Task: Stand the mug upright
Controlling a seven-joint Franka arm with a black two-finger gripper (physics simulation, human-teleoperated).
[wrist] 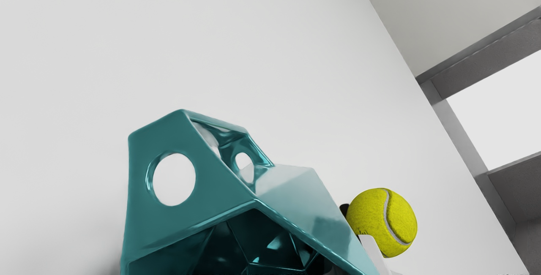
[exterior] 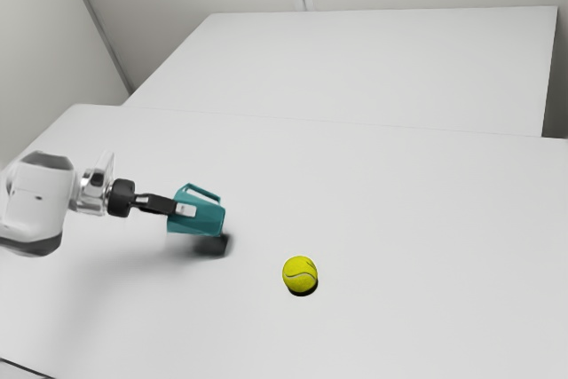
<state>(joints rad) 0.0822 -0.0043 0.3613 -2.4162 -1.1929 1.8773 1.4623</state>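
The teal mug [exterior: 202,217] is tipped on its side in the exterior view, its mouth toward the arm and its handle uppermost. My gripper [exterior: 184,210] reaches in nearly level from the exterior view's left and is at the mouth end. In the wrist view the mug [wrist: 228,211] shows its open mouth and the handle with round holes. There the gripper [wrist: 348,261] is shut on the mug's wall, one pale fingertip [wrist: 372,247] along the outside and the other partly hidden inside the mouth.
A yellow tennis ball [exterior: 300,274] rests on the white table [exterior: 399,219], apart from the mug toward the exterior view's right and nearer that camera. The wrist view has the ball [wrist: 382,222] beyond the outer fingertip. A dark shadow lies beneath the mug.
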